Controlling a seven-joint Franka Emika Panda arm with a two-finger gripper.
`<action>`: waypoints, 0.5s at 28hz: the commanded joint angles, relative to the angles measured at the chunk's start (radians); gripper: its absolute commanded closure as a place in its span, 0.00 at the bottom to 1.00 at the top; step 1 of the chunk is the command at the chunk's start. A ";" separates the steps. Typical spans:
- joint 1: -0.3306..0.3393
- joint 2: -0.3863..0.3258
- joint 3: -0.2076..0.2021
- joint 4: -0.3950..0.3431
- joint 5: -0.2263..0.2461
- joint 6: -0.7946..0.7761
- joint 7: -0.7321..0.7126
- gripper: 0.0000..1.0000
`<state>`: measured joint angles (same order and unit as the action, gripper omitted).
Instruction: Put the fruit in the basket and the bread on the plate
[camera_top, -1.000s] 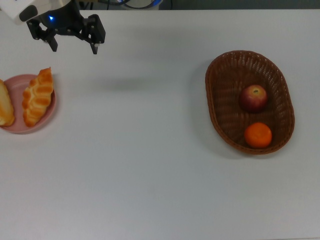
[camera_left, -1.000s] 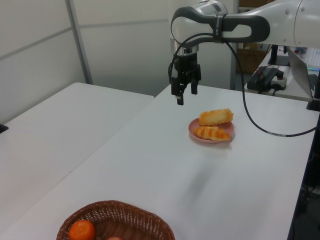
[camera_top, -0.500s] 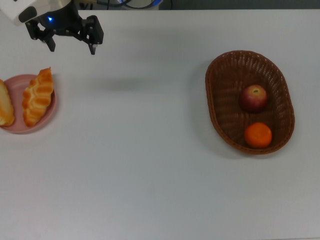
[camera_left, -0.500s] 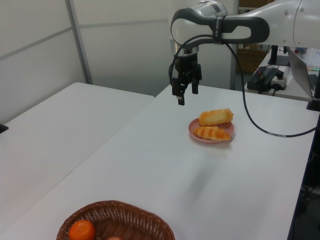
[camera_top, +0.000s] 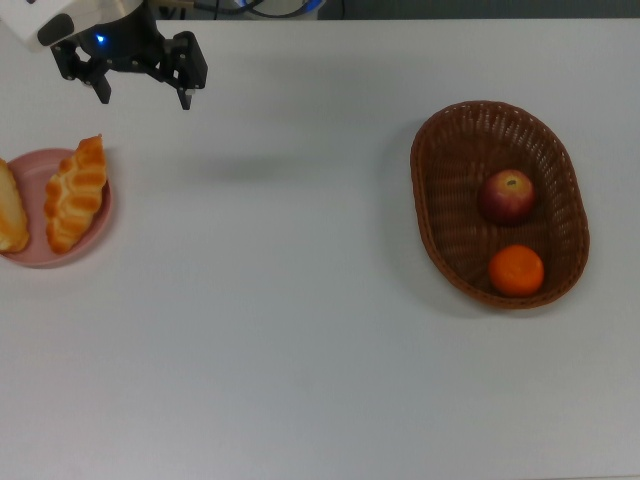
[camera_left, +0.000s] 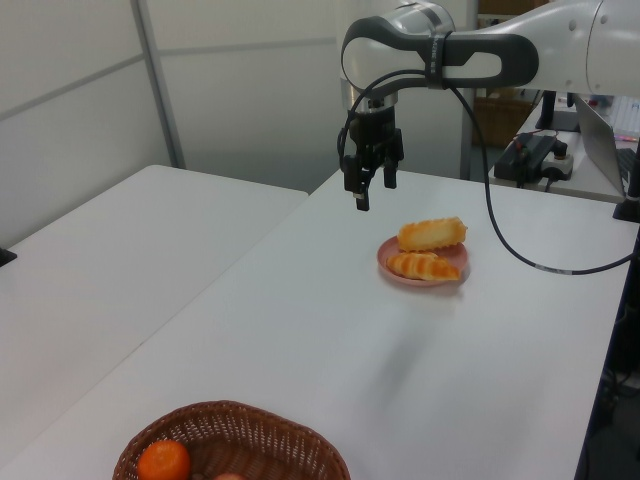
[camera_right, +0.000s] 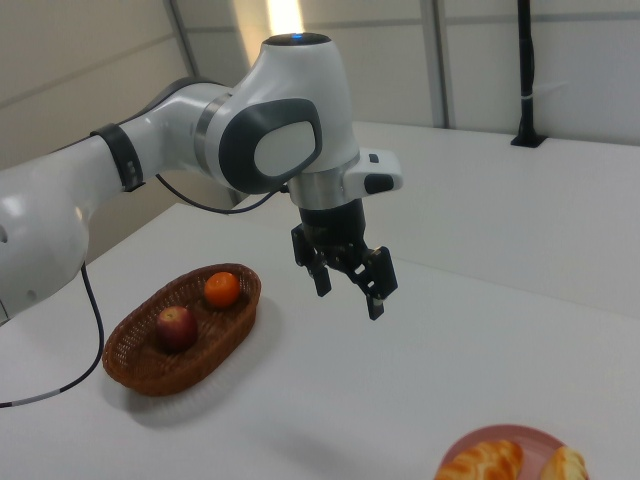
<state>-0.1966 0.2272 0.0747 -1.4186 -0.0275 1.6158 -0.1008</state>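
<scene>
At the top view's far left the pink plate runs partly off the picture's edge, and both breads lie on it: the ribbed bread is cut by that edge, and the braided pastry lies just beside it, its pointed tip reaching over the plate's upper rim. Above the plate in the top view, clear of its rim, hangs my gripper, its two fingers spread apart and holding nothing; in the left view my gripper is raised in the air well above the white table, and in the right view my gripper points down with a clear gap under the fingertips. From the plate rightward the top view shows a broad stretch of bare table, reaching down to the lower edge of the picture. Toward the top view's right stands the brown wicker basket, set well in from the table's near and right edges. Inside its raised rim the dark red apple lies near the middle and the tangerine just below it in the top view, close to the lower wall; the two fruits are near each other but apart.
</scene>
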 joint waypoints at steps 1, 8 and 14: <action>0.000 -0.012 -0.001 -0.016 -0.015 -0.011 -0.008 0.00; 0.000 -0.012 -0.001 -0.017 -0.015 -0.011 -0.008 0.00; 0.003 -0.012 -0.001 -0.022 -0.015 -0.013 -0.008 0.00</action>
<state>-0.1965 0.2275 0.0747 -1.4192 -0.0275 1.6158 -0.1009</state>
